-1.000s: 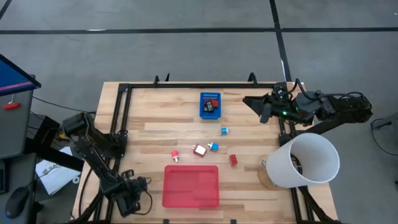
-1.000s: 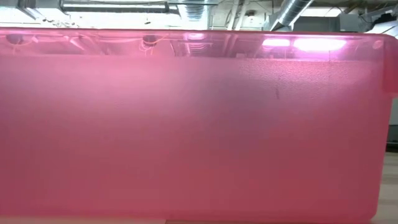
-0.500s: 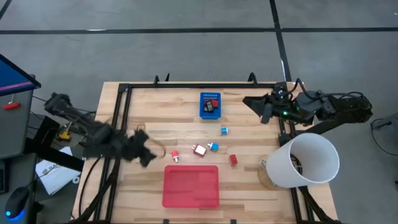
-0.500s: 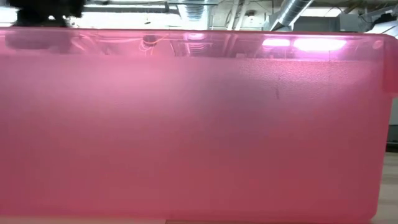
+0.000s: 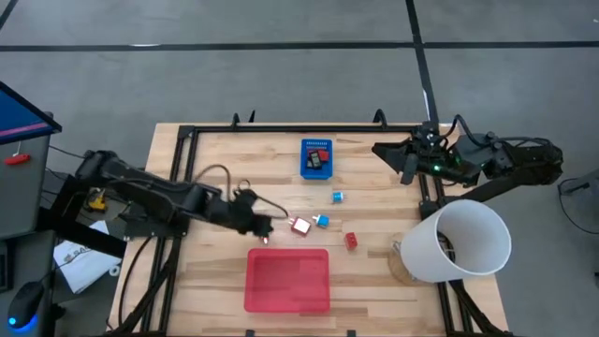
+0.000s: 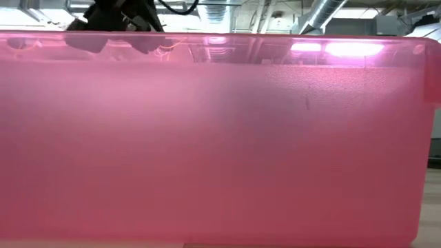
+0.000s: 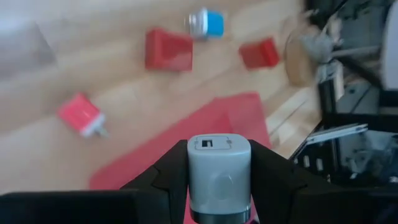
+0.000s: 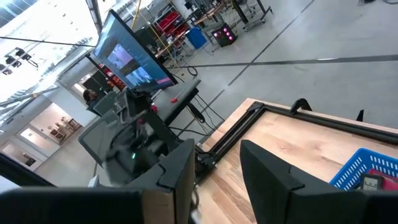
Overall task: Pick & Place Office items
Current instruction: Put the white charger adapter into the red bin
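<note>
My left jaws (image 7: 219, 180) clamp a grey plug block (image 7: 219, 163) (light, rigid, smooth-sided, best squeezed across flat sides); right jaws (image 8: 214, 171) wait apart.

Lighting: even, bright overhead; faint, soft shadows under the arms on the wooden table (image 5: 374, 183). Glare: ceiling lights reflect at one o'clock on the red tray (image 6: 220, 151), which fills the low view. Blur: left wrist view is smeared, the red pieces (image 7: 168, 50) soft. Right wrist view: hazy, washed-out hall.
</note>
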Tool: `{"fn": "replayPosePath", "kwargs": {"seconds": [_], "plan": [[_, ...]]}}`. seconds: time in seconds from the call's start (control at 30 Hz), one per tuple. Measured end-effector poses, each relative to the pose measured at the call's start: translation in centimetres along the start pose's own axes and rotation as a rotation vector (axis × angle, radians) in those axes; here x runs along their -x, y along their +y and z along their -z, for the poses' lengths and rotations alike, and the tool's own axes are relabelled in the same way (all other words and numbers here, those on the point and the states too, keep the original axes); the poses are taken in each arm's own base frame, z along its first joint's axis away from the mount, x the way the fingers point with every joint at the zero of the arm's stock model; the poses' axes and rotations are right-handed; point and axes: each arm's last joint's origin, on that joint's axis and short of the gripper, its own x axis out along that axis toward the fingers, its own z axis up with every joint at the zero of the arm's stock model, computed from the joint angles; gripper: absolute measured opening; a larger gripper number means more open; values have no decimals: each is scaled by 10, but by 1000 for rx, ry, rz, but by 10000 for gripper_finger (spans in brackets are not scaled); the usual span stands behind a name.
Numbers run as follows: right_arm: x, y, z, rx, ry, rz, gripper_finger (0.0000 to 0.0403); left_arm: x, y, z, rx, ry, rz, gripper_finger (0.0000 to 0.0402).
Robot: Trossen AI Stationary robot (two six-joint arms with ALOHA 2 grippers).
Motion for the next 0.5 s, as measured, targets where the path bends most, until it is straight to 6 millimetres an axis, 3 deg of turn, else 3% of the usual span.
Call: {"fn": "replayPosePath", "kwargs": {"seconds": [0.2,0.37,0.5], "plan": [[2,0,-2,-11,-6,-7,123,-7,-26,22,130,-34,-46,123],[2,0,-1,-16,-4,-5,123,-2,-26,49,217,-55,-163,123],[0,-1,1,-17,8,6,123,-9,-23,76,295,-41,-200,123]]}}
